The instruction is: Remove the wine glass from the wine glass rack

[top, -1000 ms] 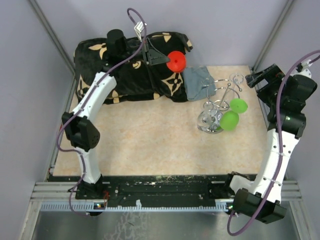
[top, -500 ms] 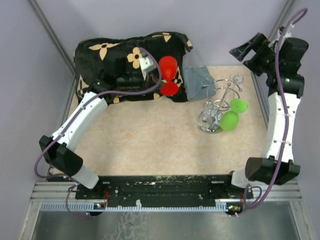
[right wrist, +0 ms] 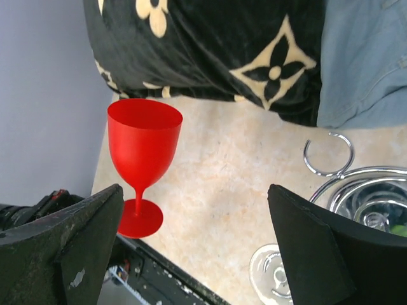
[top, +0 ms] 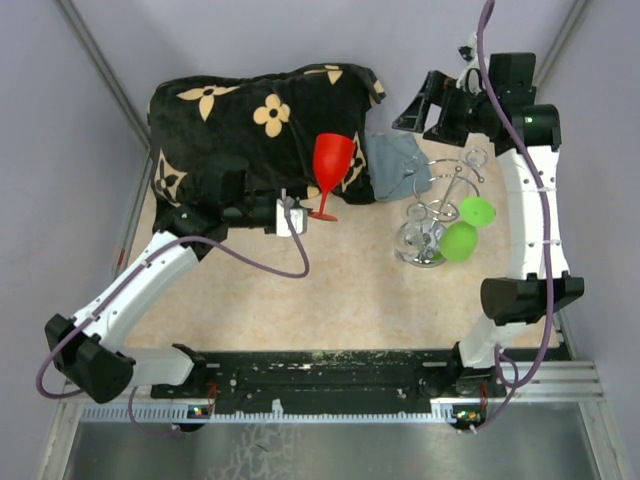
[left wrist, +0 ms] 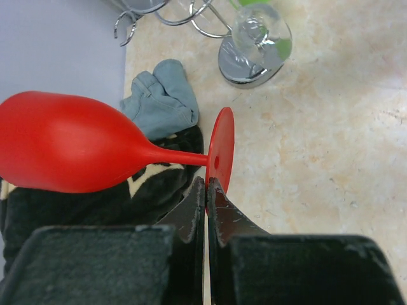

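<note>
Two grippers outstretched: left gripper (left wrist: 207,185) pinches wine glass (left wrist: 70,152) foot; right gripper (right wrist: 194,197) agape.

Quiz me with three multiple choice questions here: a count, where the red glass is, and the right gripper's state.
1. How many green glasses are at the wine glass rack? A one; B two; C four.
2. Where is the red wine glass? A hanging on the rack; B held above the table by the left gripper; C lying on its side.
3. The right gripper is: A open; B shut on a green glass; C shut on nothing.
Answers: 1 B, two green bowls show by the post. 2 B, its foot is pinched in the left gripper. 3 A, its fingers stand far apart.
</note>
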